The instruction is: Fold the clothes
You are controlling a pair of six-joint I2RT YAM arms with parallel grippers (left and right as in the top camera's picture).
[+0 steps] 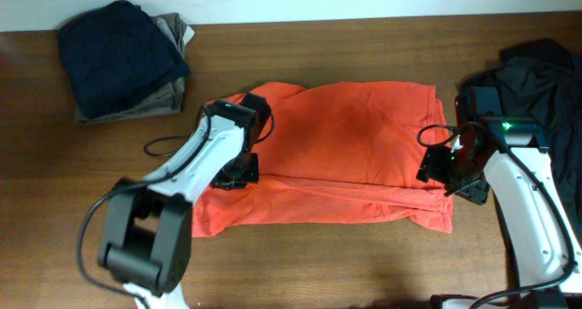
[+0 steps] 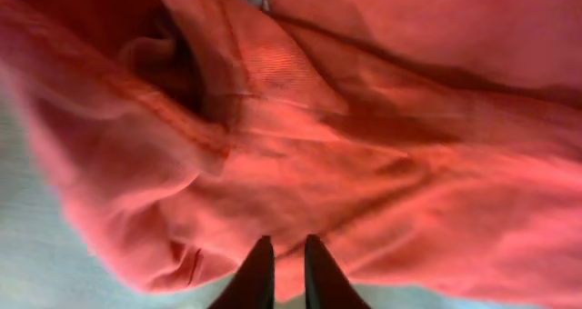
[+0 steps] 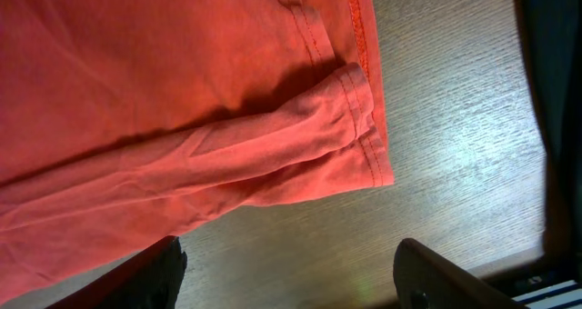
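Observation:
The clothes, an orange-red T-shirt (image 1: 346, 145), lie spread and partly folded across the middle of the wooden table (image 1: 318, 264). My left gripper (image 1: 235, 173) is over the shirt's left part. In the left wrist view its two dark fingers (image 2: 257, 273) stand almost together, with nothing between them. My right gripper (image 1: 446, 168) hovers at the shirt's right edge. In the right wrist view it (image 3: 291, 273) is open wide over bare wood, with the hemmed edge of the shirt (image 3: 182, 100) just ahead and nothing between the fingers.
A folded stack of dark navy and tan garments (image 1: 123, 59) lies at the back left. A black garment (image 1: 536, 73) is heaped at the right edge behind my right arm. The thin cable loop (image 1: 164, 147) left of the shirt is my left arm's own.

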